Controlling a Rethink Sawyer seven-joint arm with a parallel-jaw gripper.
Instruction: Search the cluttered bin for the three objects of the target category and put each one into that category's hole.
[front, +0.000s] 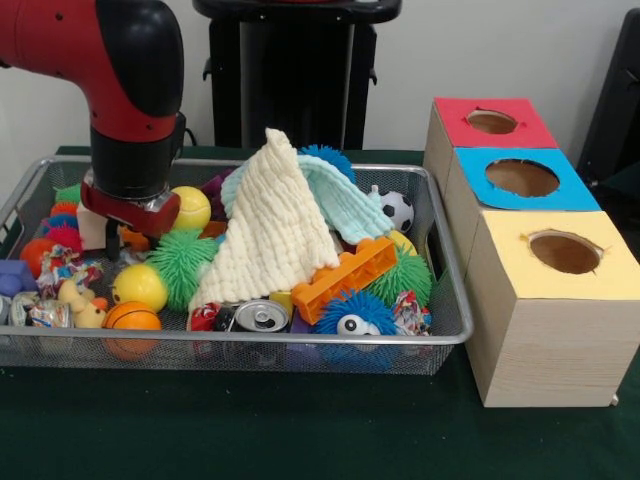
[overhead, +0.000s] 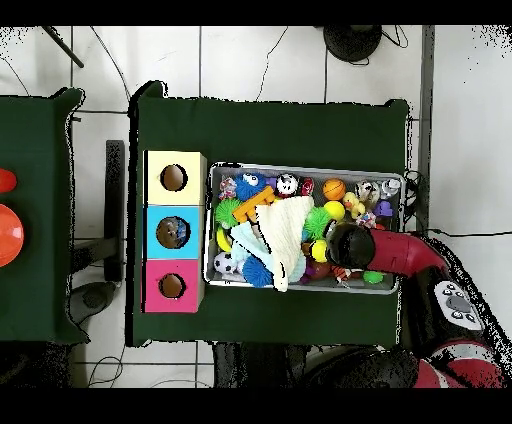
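The gripper (front: 122, 232) is down among toys at the wire bin's (front: 448, 300) end farthest from the three boxes (front: 545, 300); its opening cannot be told; green cloth (front: 250, 430) covers the table; a cream towel (front: 275, 235) lies mid-bin.

The wire bin (front: 440, 255) is packed edge to edge. A cream cloth (front: 272, 225) peaks in the middle, covering whatever lies beneath. The arm (front: 125, 100) fills the bin's one end. Above the three boxes' holes (front: 522, 177), access looks open.
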